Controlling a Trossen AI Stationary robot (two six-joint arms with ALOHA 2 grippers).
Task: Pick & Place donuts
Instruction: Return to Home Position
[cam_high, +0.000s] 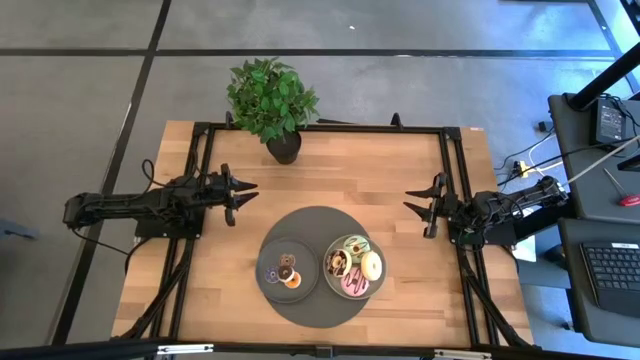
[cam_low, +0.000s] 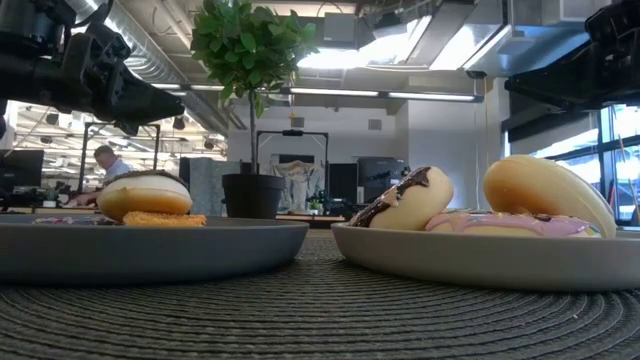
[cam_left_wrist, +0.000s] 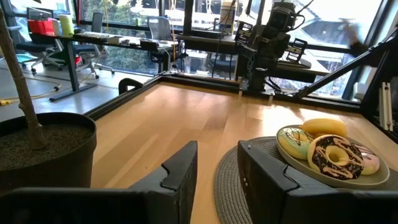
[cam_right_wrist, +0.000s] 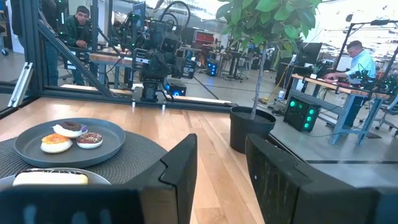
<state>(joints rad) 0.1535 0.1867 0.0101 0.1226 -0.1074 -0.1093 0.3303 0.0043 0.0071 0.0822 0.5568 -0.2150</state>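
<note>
Two grey plates sit side by side on a round dark woven mat (cam_high: 320, 225). The left plate (cam_high: 266, 282) holds the mini donuts (cam_high: 288, 272), among them an orange one (cam_high: 292, 281). The right plate (cam_high: 341, 292) holds the larger donuts: green (cam_high: 355, 245), chocolate (cam_high: 337, 263), cream (cam_high: 371, 265) and pink (cam_high: 355, 284). My left gripper (cam_high: 243, 193) hangs open beyond the mat's far left side. My right gripper (cam_high: 415, 200) hangs open off the mat's far right side. The left wrist view shows the larger donuts (cam_left_wrist: 334, 155). The right wrist view shows the minis (cam_right_wrist: 69, 137).
A potted plant (cam_high: 272, 100) stands in a black pot (cam_high: 283, 148) at the table's far edge, between the two arms. A black frame (cam_high: 452, 180) runs along the table's sides. Bare wood (cam_high: 340, 170) lies between the grippers. People sit at desks in the room behind.
</note>
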